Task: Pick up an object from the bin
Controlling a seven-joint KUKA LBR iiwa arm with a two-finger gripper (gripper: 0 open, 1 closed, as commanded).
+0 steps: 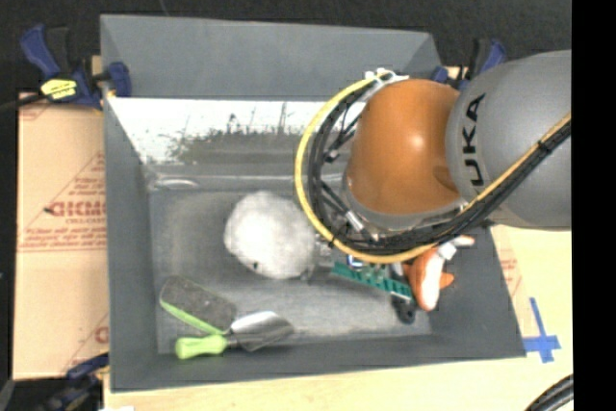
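Camera view: gripper (385,267) low at the bin (130,236) right side, masked by the wrist (399,149); opening, cannot tell.
Nearest: green comb (371,277) and orange toy (426,282) just beneath; white puff (268,234) left.
Risk: crowded pieces may snag and spoil the grasp.

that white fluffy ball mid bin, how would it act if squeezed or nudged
The white fluffy ball looks soft and fuzzy, so it would probably squash when gripped rather than resist. It seems light for its bulk. Being roundish, a push may roll it across the bin floor.
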